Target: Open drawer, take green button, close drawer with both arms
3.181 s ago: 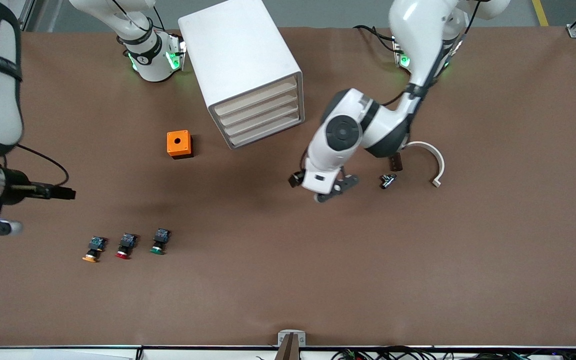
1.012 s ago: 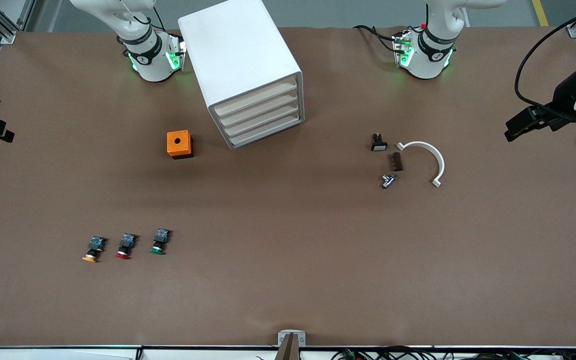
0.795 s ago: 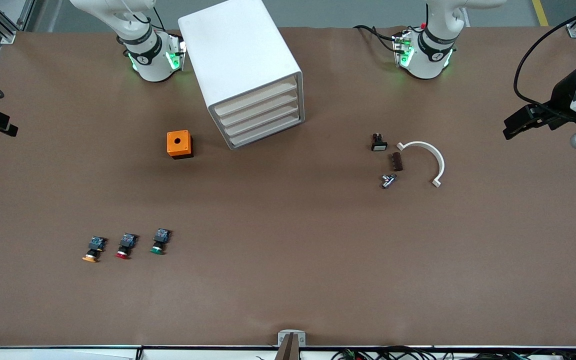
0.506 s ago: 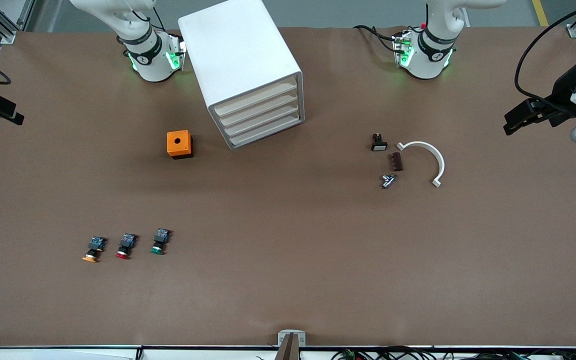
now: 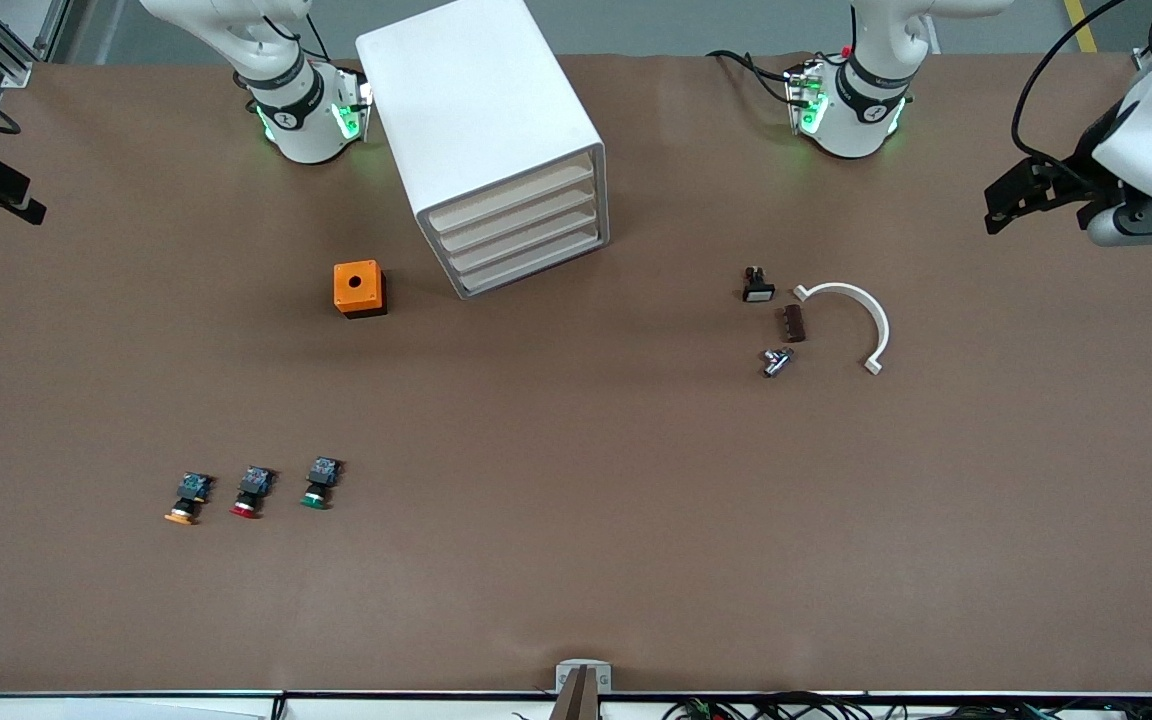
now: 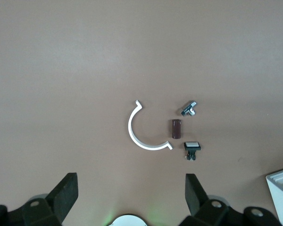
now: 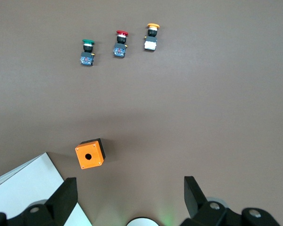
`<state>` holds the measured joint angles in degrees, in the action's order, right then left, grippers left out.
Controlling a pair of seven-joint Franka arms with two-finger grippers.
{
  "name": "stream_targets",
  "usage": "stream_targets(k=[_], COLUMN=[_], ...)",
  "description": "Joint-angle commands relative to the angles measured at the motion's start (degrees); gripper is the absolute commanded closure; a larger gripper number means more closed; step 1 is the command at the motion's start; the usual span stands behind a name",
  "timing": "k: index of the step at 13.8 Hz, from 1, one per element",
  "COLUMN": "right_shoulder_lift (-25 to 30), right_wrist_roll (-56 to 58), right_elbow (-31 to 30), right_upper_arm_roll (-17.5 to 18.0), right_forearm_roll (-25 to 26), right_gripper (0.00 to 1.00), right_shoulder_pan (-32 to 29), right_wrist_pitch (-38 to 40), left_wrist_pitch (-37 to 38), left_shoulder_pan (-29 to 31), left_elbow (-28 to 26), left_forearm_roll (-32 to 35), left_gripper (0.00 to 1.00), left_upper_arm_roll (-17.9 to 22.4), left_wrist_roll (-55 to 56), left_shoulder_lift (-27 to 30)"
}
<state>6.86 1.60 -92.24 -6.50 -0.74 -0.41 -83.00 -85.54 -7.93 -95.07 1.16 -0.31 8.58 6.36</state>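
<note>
Front view: boxy white cabinet (image 5: pixel 481 120), drawer (image 5: pixel 536 268) shut; green-capped button (image 5: pixel 319 483); both claws wide.

A big white cabinet (image 5: pixel 481 130) stands on the brown table (image 5: pixel 576 580) near the edge where the arm bases stand, its four drawers shut; the lowest drawer (image 5: pixel 534 266) sits flush. An orange box (image 5: pixel 359 288) with a round hole lies beside it, toward the right arm's end. Nearer the front camera, three push buttons lie in a row: green button (image 5: pixel 319 483), red-capped button (image 5: pixel 252 492), orange-capped button (image 5: pixel 188 498). Toward the left arm's end lie a white curved bracket (image 5: pixel 854 318), a brown block (image 5: pixel 793 323), a metal fitting (image 5: pixel 776 361) and a black switch (image 5: pixel 757 285). The left gripper (image 5: pixel 1151 220) hangs over that end.
</note>
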Motion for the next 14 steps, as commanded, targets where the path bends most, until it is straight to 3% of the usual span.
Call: stream_targets(k=[1, 4, 14], right_shoulder_lift=[1.5, 1.5, 1.5], right_wrist_roll=[3.3, 4.3, 4.1], right_elbow=[-2.4, -2.8, -2.8], right_upper_arm_roll=[1.3, 1.1, 1.2], right_forearm_roll=[1.1, 1.3, 2.3], right_gripper=[0.00, 0.00, 0.00], right_shoulder_pan=[-2.7, -2.6, -2.4], right_wrist_pitch=[-1.5, -2.1, -4.5], left_wrist_pitch=[-1.3, -1.2, -1.9], left_shoulder_pan=[1.2, 5.3, 5.1], left_elbow=[-3.7, -4.0, 0.1], left_forearm_roll=[0.1, 0.1, 0.3], left_gripper=[0.00, 0.00, 0.00], left_upper_arm_roll=[-2.0, -5.7, -5.2], left_wrist_roll=[-1.0, -1.0, -1.5], left_shoulder_lift=[3.2, 3.2, 0.8])
